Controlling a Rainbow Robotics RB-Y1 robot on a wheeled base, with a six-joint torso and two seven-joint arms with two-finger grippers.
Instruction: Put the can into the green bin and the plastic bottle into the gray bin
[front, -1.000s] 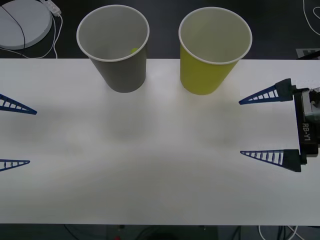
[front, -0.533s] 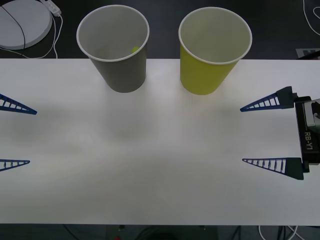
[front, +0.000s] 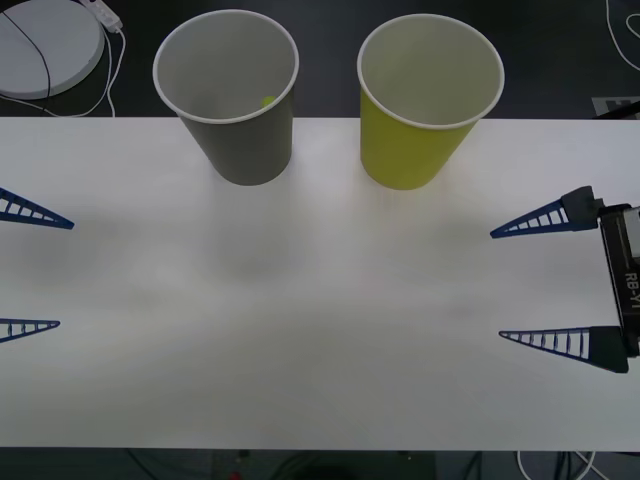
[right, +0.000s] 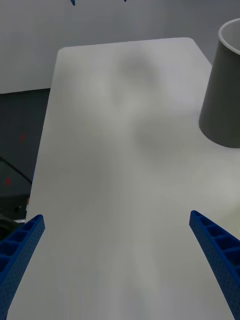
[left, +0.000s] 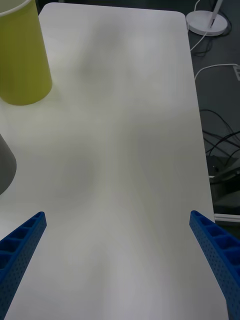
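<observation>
Both bins stand upright at the far side of the surface (front: 320, 380), gray bin (front: 240, 140) holding something lime-green. Right end effector (front: 528, 285) and left end effector (front: 40, 270) are spread open, empty; best kept wide, clear of the green bin (front: 415, 150)

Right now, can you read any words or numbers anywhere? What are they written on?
"RB-Y1": white letters running down the black body of the right gripper, at the table's right edge in the front view.
No writing shows on the gray bin, the green bin or the left gripper.
</observation>
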